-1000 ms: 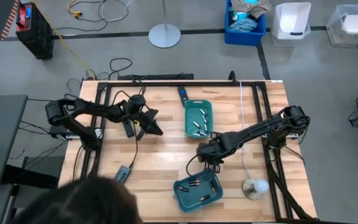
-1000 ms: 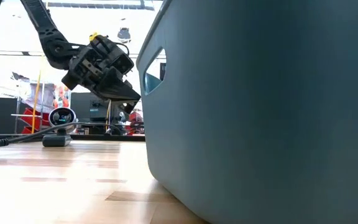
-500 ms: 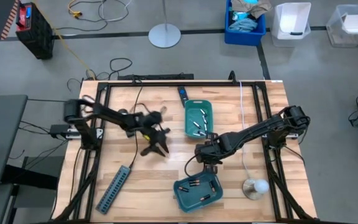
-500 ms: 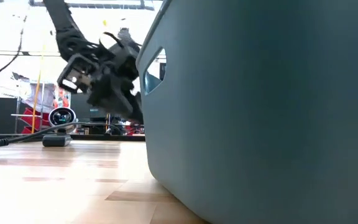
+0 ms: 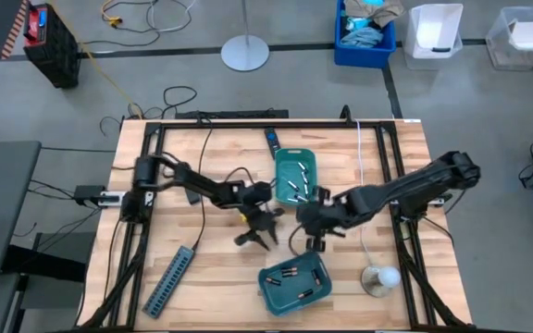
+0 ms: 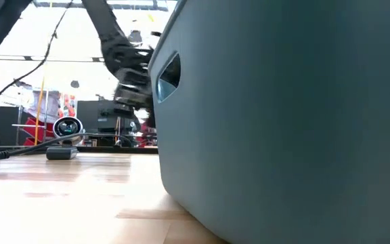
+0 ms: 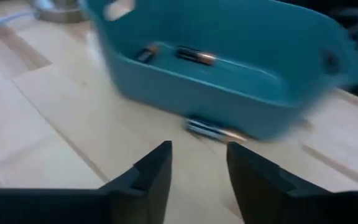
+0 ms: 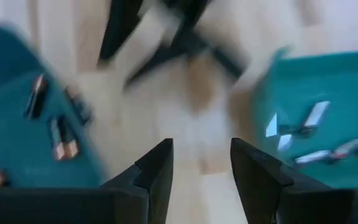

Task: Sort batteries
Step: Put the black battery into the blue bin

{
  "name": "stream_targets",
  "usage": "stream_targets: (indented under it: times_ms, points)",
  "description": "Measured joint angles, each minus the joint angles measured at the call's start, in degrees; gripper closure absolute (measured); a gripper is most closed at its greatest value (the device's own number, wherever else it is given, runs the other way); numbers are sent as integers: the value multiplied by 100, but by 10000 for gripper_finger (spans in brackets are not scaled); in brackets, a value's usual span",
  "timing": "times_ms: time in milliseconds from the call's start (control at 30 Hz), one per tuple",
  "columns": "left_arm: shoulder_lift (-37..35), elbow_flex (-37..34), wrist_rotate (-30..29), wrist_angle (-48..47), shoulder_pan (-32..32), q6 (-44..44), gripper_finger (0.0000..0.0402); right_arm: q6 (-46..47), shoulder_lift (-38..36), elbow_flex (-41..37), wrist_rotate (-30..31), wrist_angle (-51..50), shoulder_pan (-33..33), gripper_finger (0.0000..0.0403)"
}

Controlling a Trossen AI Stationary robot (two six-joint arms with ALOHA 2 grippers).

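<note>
Batteries lie in two trays: a green tray (image 5: 295, 176) toward the far side and a blue tray (image 5: 294, 285) near the front edge. In the left wrist view the blue tray (image 7: 229, 74) holds batteries (image 7: 194, 56), and one battery (image 7: 210, 129) lies on the table against its outer wall. My left gripper (image 5: 258, 237) hovers open and empty between the trays, just short of that battery (image 7: 197, 180). My right gripper (image 5: 307, 226) is open and empty beside it, between the two trays (image 8: 199, 180).
A long grey power strip (image 5: 169, 282) lies at the near left, a flat black bar (image 5: 272, 141) at the far middle, and a white round object (image 5: 382, 276) at the near right. The blue tray's wall (image 6: 283, 122) fills the low view.
My left gripper has swung from the table's left side toward the middle and the near edge, coming down close to the blue tray and my right gripper. My right gripper has shifted slightly toward the far edge. A person's head at the near left has left the view.
</note>
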Motion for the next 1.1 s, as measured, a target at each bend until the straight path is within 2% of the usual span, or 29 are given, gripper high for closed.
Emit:
stream_targets:
  times_ms: [100, 200, 300, 433, 633, 733, 833, 967, 1100]
  points:
    - [414, 646, -34, -364, -155, -309, 223, 232, -404, 0, 96, -20, -90, 227]
    - [602, 1097, -2, -1383, -287, 434, 194, 682, -729, 0, 115, -23, -127, 227]
    - [681, 1219, -56, -1873, -304, 969, 179, 1119, -908, 0, 453, -150, -62, 227]
    - [668, 1190, -70, -1819, -291, 1106, 176, 1434, -933, 0, 660, -146, -2, 227]
    - [669, 1182, -74, -2141, -479, 2036, 175, 1450, -846, 0, 646, -296, 41, 227]
    - [668, 1178, -134, -2195, -603, 2227, 175, 1562, -736, 9, 649, -321, 65, 227]
    - [670, 1178, -228, -2198, -663, 2356, 175, 1602, -647, 10, 641, -341, 107, 227]
    - [653, 1178, -721, -1893, -725, 2244, 174, 1631, -547, 20, 627, -382, 160, 227]
    - [670, 1176, -667, -1669, -666, 2015, 174, 1802, -516, 22, 621, -402, 198, 227]
